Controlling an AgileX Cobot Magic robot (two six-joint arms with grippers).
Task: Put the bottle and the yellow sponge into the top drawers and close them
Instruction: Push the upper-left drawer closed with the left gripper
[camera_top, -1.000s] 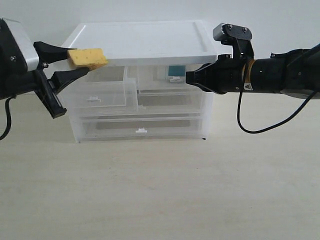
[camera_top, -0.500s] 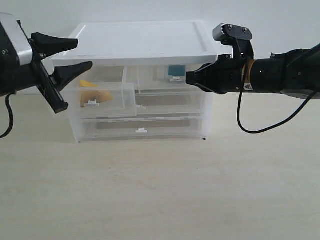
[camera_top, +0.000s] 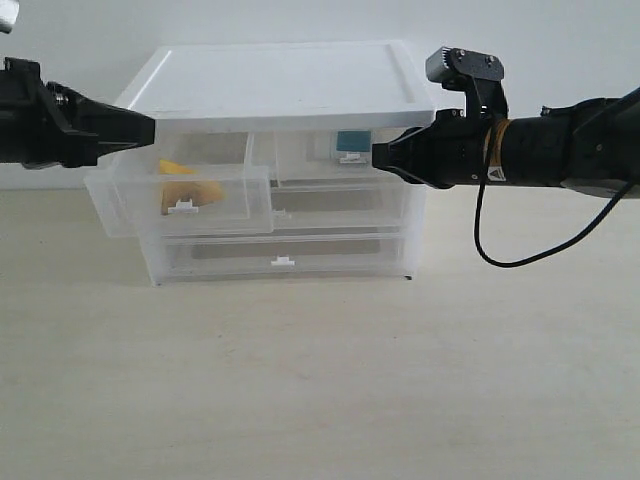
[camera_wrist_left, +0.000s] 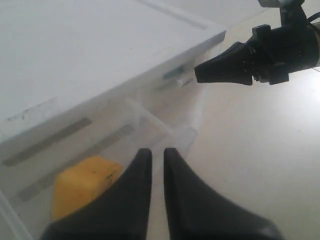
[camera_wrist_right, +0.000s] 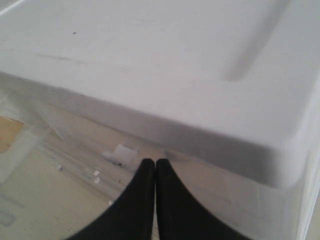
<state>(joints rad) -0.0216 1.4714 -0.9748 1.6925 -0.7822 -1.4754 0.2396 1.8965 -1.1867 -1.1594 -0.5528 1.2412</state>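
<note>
The yellow sponge (camera_top: 186, 190) lies inside the left top drawer (camera_top: 120, 205), which is pulled out towards the front. My left gripper (camera_top: 150, 128) is shut and empty, hovering above that drawer's back left, by the cabinet's lid edge; the left wrist view shows the sponge (camera_wrist_left: 82, 185) just beside the fingertips (camera_wrist_left: 145, 155). The bottle's teal label (camera_top: 350, 141) shows through the right top drawer (camera_top: 320, 165), which sits much further in. My right gripper (camera_top: 378, 155) is shut, its tips at that drawer's front next to the white handle (camera_wrist_right: 122, 152).
The white-lidded clear cabinet (camera_top: 290, 85) stands at the back of the beige table (camera_top: 320, 380). Below the top pair lie two full-width drawers, the lower with a white handle (camera_top: 283, 262). The right arm's cable (camera_top: 500, 262) hangs beside the cabinet.
My left gripper let go of the sponge, which dropped into the pulled-out left top drawer; the gripper then shut and turned level. The right arm has stayed still.
</note>
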